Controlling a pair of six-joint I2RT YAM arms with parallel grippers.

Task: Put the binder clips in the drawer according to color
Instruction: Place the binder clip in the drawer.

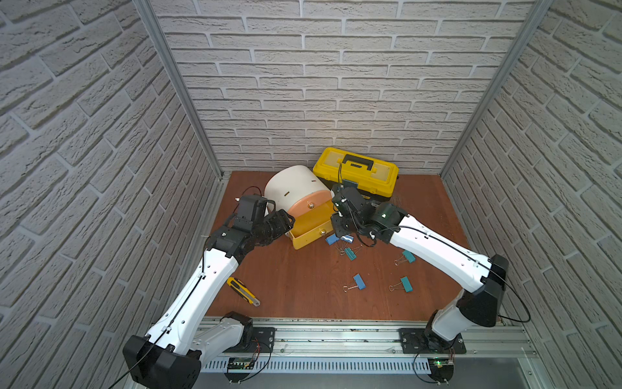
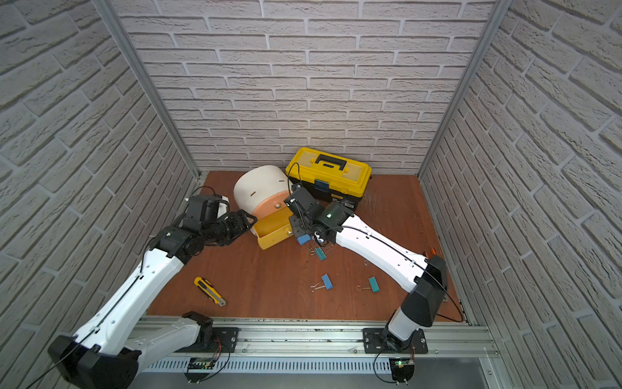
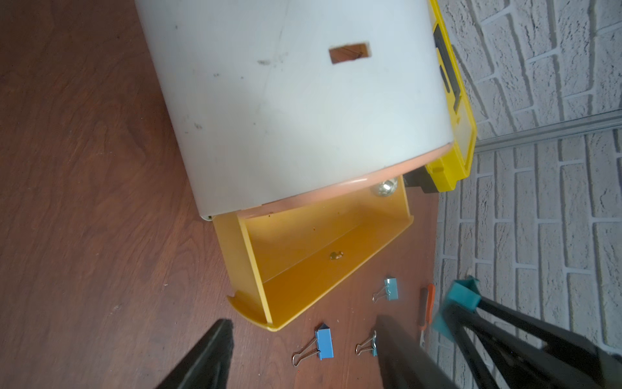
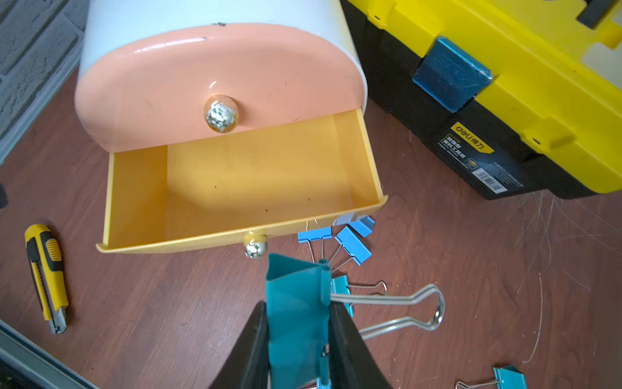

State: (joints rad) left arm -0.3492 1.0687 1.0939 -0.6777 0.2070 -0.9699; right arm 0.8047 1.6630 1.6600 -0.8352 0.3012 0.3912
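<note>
The drawer cabinet (image 1: 296, 187) is a white drum with a shut peach front (image 4: 215, 77). Below it the yellow drawer (image 4: 134, 202) is pulled out and holds nothing. My right gripper (image 4: 298, 304) is shut on a teal binder clip (image 4: 296, 320), just in front of the yellow drawer's knob (image 4: 255, 247). The clip's wire handles stick out sideways. My left gripper (image 3: 304, 321) is open and holds nothing; it is beside the drawer's left corner (image 1: 292, 235). Several blue binder clips (image 4: 353, 244) and teal ones (image 1: 406, 284) lie on the wooden floor.
A yellow-black toolbox (image 1: 356, 171) stands behind the cabinet, to its right. A yellow utility knife (image 1: 243, 291) lies near the left arm. Brick-patterned walls enclose the floor on three sides. An orange-handled tool (image 3: 428, 303) lies near the right wall.
</note>
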